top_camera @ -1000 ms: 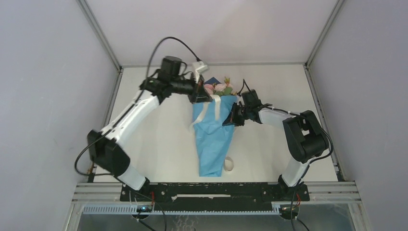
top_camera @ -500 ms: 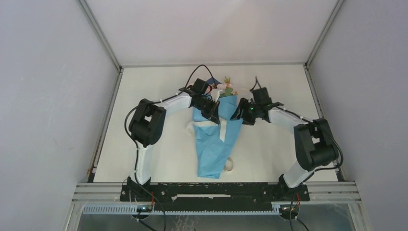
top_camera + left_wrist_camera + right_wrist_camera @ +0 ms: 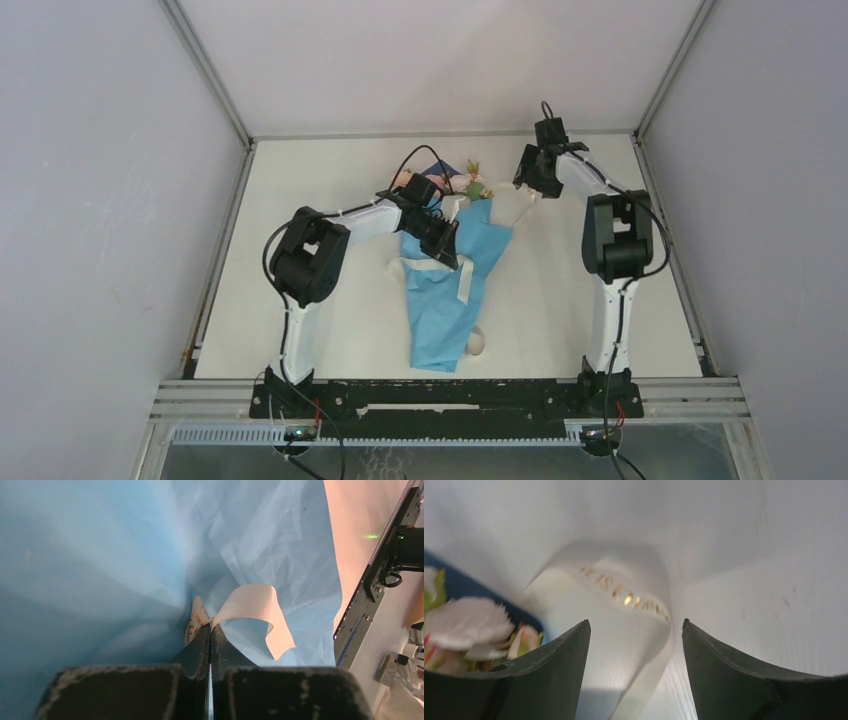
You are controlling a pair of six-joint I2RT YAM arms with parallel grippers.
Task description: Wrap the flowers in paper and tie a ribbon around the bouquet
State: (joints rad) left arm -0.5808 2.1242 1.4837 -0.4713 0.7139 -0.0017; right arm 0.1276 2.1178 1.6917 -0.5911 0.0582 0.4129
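Bouquet [image 3: 445, 320] lies flat mid-table [image 3: 330, 200], with the paper [image 3: 100, 555] closed into a cone round the stems. The long axis runs near-to-far. The pointed tip faces the arm bases and the flowers [image 3: 470, 185] sit at the far end, leaning slightly right.

Left claw [image 3: 210, 630]: fingers pressed together, pinching the ribbon [image 3: 255, 602] right at the tips, low over the light-blue paper on the upper part of the cone. A short curl of ribbon stands up past the tips. I read this as an anchor, pinning one run of ribbon at the cone so the other end can be drawn without the whole strip sliding.

Right claw [image 3: 636, 630]: spread wide, holding nothing. It hangs over the table just right of the blooms, at the far end. The lettered end of the ribbon lies in a loop ahead of the gap between the fingers (beyond the pads, not between them, as far as the wrist view shows). My guess is that it is lined up to take that end.

From above, the ribbon crosses the cone, with one tail off its left edge and another trailing down the paper. A small pale curl sits beside the tip at the near end; I cannot tell if it is the same strip. I see no knot, so the tie is not yet made.

Risk, as I judge it: the paper is thin, and a sideways pull could open the cone.
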